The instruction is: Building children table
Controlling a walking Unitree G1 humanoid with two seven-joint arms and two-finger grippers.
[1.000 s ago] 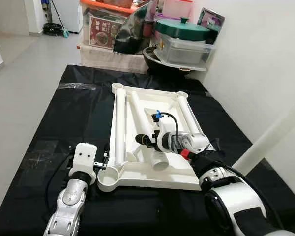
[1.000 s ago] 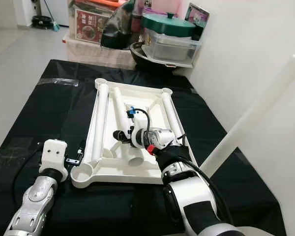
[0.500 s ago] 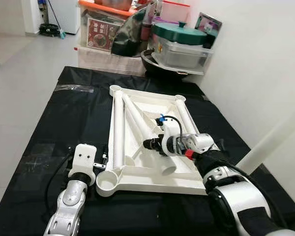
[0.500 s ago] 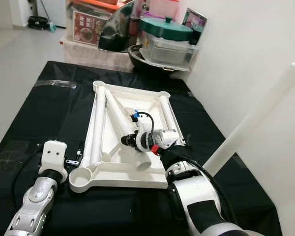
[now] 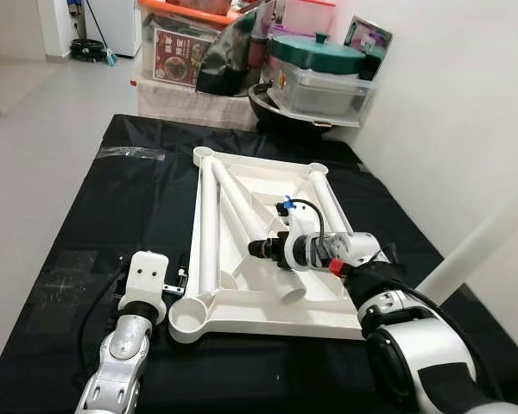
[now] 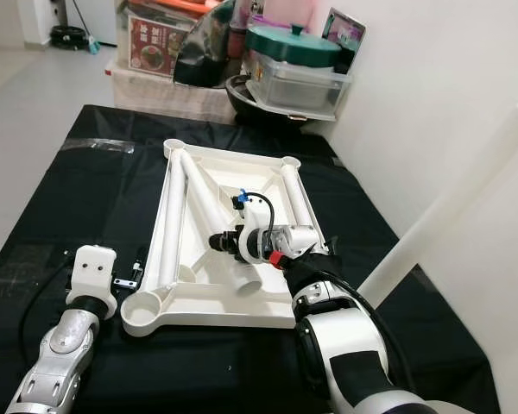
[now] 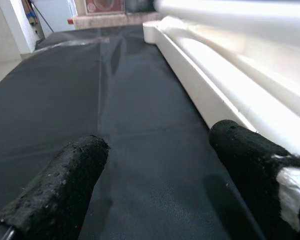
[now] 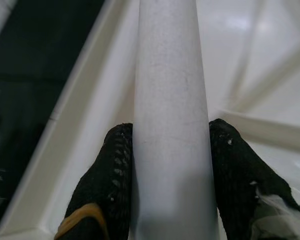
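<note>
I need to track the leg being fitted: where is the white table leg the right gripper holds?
The white table leg lies diagonally inside the upturned white tabletop, between two other legs, clamped near its lower end by the right gripper.

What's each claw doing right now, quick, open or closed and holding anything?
Left claw: open, holding nothing, low over the black cloth beside the tabletop.
Right claw: closed on a white table leg.
</note>
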